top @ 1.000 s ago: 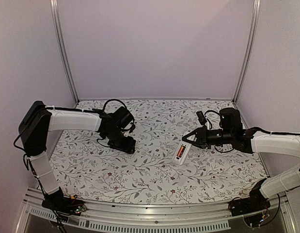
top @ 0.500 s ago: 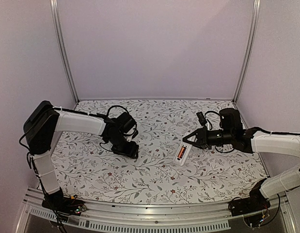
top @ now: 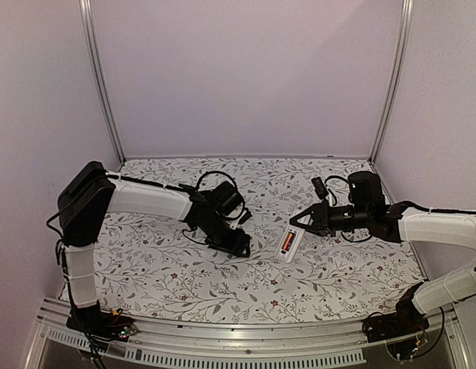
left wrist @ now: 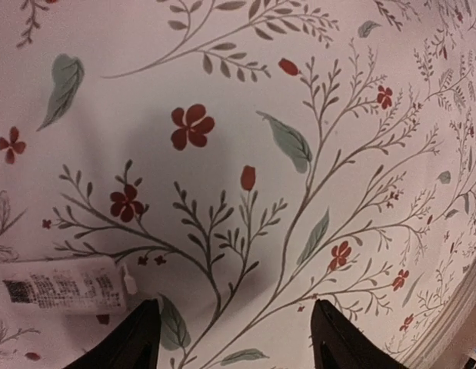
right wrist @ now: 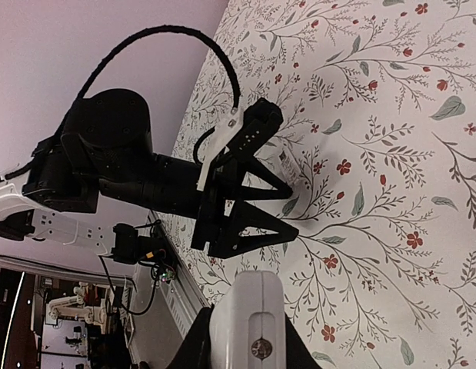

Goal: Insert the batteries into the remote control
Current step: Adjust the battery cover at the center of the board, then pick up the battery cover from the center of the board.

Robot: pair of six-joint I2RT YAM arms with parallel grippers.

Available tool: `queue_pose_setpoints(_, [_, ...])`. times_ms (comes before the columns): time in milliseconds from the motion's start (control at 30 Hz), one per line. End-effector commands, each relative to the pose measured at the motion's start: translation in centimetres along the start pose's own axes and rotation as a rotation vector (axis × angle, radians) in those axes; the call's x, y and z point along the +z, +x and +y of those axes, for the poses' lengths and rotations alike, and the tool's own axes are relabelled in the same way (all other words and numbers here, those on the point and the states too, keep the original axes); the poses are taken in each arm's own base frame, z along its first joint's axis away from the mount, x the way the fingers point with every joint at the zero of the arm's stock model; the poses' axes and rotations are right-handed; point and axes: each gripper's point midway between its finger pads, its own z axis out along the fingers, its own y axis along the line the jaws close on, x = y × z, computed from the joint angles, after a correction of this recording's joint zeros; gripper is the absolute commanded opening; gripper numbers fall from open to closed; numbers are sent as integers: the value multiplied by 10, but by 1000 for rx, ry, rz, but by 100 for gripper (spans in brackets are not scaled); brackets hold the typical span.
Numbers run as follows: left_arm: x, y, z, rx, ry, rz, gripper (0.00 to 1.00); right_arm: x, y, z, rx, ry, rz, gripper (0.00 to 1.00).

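I'm counting one remote control [top: 288, 244], one orange battery [top: 286, 239] inside; right jaws pinching the remote, left jaws spread; flowery table [top: 184, 284], lilac walls [top: 245, 77].

High rear overview; left wrist close above the shared floral table [left wrist: 145, 69]; right wrist low, toward the left gripper [right wrist: 293, 210].

the remote control [right wrist: 249, 315] is smooth white plastic, faintly glossy; the floral table cover [left wrist: 222, 115] seems matt cloth.
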Motion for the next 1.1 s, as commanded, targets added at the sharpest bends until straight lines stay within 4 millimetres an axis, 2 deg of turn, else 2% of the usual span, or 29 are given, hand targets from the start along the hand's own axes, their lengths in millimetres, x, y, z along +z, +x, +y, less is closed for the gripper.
queue_pose_setpoints(0, [12,-10,-32,62,86,-9,69,-1,1,-2,1,0,5,0])
queue_pose_setpoints(100, [-8,-24,-36,146,73,-67,73,-1,2,-2,0,-1,6,0])
queue_pose_setpoints(267, [-55,-36,-26,404,10,-147,84,-5,2,-4,-5,5,4,0])
queue_pose_setpoints(333, [-63,-37,-12,553,-33,-151,85,-6,1,-5,-7,7,0,0])
queue_pose_setpoints(400, [-64,-29,0,705,-61,-93,84,-6,2,-5,-7,5,2,0])
queue_pose_setpoints(533, [-68,-32,20,816,-43,-86,82,-6,4,-7,-2,5,6,0])
queue_pose_setpoints(633, [-66,-33,27,886,3,-120,81,-7,4,-7,-1,3,3,0])
queue_pose_setpoints(800, [-43,-26,48,992,-32,-26,77,-8,5,-7,-3,0,7,0])
queue_pose_setpoints(1067, [-13,-22,56,1057,-14,83,70,-7,6,-11,4,4,12,0])
